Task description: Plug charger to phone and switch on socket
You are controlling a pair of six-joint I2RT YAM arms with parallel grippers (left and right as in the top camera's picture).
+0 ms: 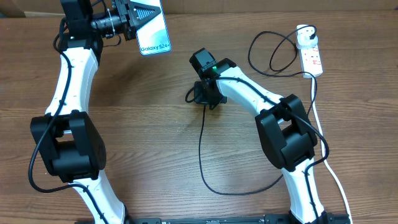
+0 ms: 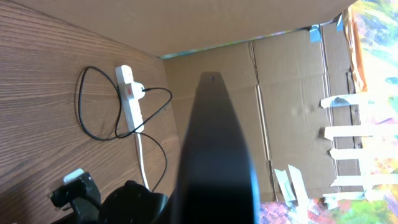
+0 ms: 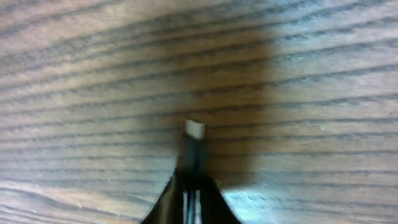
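Two arms, white with black joints, over a brown wood-grain desk (image 1: 155, 124). At the far left, the phone (image 1: 155, 36): a slim rectangle, its light blue-to-white screen facing up, the words "Galaxy S24+" near its lower edge, clamped at its upper end by the left tool (image 1: 149, 14). From the left wrist, only a dark, blurred wedge filling the middle of the view; hard to tell phone from finger there. Near the desk's centre, the right tool (image 1: 205, 94) closed on the charger (image 1: 200, 146) just behind its connector. In the right wrist view, a short black connector tip (image 3: 194, 134) with a pale end, poking out from between the dark fingers (image 3: 163, 210), close above the wood. Thin black cable trailing from that tool toward the near edge, curving right under the right arm, then looping beside the socket (image 1: 313, 59) at the far right. Socket: a white oblong strip with small red switches, a round white plug adapter (image 1: 305, 36) seated at its far end, a white cord (image 1: 336, 182) running off toward the near edge. Phone and connector well apart.
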